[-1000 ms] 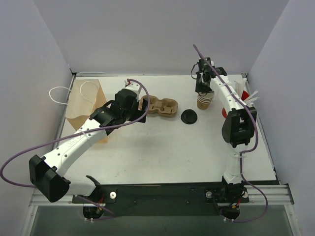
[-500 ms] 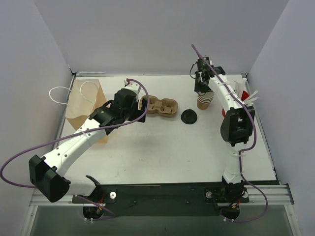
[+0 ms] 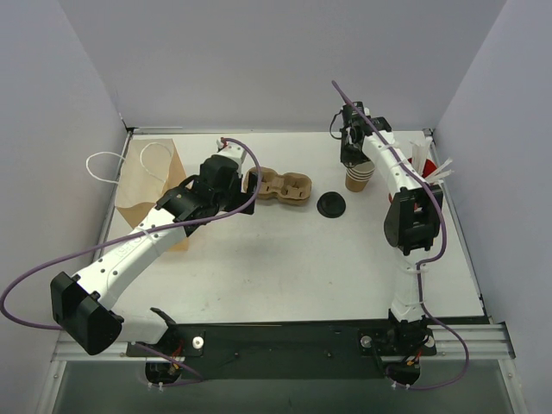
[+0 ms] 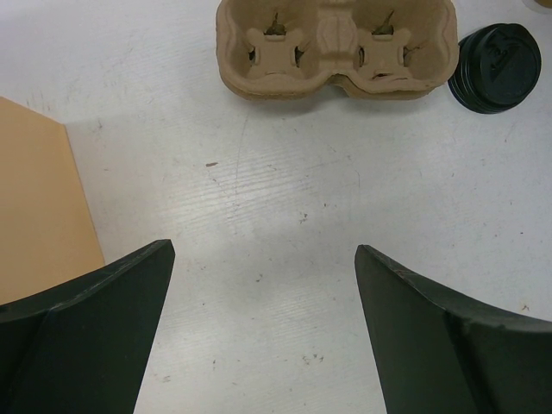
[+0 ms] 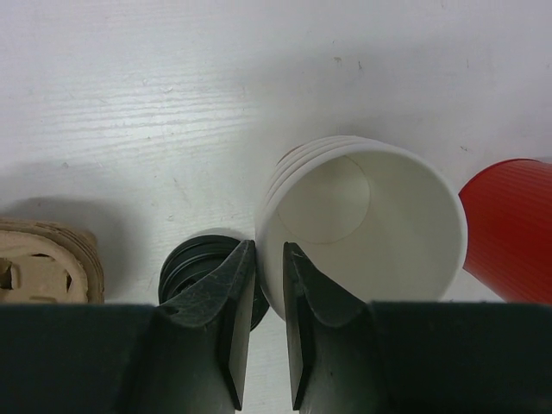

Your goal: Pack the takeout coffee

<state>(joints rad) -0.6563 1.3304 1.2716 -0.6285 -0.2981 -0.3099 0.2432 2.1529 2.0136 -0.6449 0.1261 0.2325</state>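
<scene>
Right end effector (image 5: 267, 252), narrow, is closing on the takeout coffee's rim; left end effector (image 4: 263, 252) wide; a slip could tip it onto the red cup (image 5: 509, 228) alongside

The takeout coffee (image 5: 362, 233) stands upright (lidless, empty).

Bright, even overhead light; soft shadows, sharp focus

- Moulded-pulp cup carrier (image 3: 278, 187): brown, 2 slots, flat on the table toward the back.
- Black lid (image 3: 331, 205): round, near the carrier's right end, not touching it.
- Paper bag (image 3: 148, 181): tan, 2 white cord handles, far left.
- Red cup (image 5: 509, 228): ribbed, with white straws (image 3: 435, 168), far right.
- Table (image 3: 285, 259): white.
</scene>
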